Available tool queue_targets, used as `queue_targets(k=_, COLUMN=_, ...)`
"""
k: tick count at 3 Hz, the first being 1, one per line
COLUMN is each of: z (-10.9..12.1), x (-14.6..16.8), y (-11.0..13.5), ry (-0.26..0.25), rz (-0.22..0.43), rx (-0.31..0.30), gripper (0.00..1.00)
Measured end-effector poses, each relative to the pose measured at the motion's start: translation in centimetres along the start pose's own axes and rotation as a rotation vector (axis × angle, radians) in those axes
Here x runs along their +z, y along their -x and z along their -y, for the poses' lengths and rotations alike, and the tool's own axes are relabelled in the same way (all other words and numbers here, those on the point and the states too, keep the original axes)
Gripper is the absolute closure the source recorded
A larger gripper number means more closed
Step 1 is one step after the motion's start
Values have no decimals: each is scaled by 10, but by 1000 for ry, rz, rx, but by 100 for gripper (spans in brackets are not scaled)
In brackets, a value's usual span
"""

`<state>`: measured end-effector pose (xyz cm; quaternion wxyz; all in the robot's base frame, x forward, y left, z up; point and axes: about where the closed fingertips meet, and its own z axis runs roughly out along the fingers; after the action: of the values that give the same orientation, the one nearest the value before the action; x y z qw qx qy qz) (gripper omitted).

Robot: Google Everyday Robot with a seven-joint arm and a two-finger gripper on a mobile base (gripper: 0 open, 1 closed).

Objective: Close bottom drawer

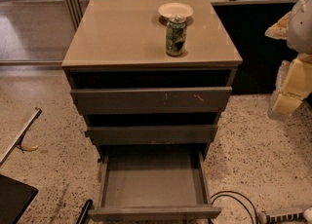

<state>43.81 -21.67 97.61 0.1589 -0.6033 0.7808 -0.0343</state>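
The bottom drawer [155,212] of the grey cabinet is pulled far out toward me. Its plain flat front is at the bottom of the camera view, and its shallow grey tray [153,179] lies open and empty. The two drawers above it, the widest one with pale scratch marks [151,100] and the mid-width one [152,134], stand only slightly out. My arm hangs at the right edge, white and yellowish. Its gripper [284,104] is to the right of the cabinet at a height above the cabinet top, well apart from the bottom drawer.
A green can [176,35] and a white bowl [175,9] stand on the cabinet top. A black cable [234,197] and a power strip [285,214] lie on the speckled floor at the drawer's right. A metal bar [19,138] and a dark object [13,198] are at the left.
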Motion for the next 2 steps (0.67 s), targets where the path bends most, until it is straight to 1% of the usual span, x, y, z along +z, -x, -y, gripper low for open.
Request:
queue_targets(k=1, z=0, x=0, y=0, ry=0, rz=0, rx=0, gripper=0)
queue_targets(k=2, z=-1, x=5, y=2, ry=-4, rz=20, rx=-2, gripper=0)
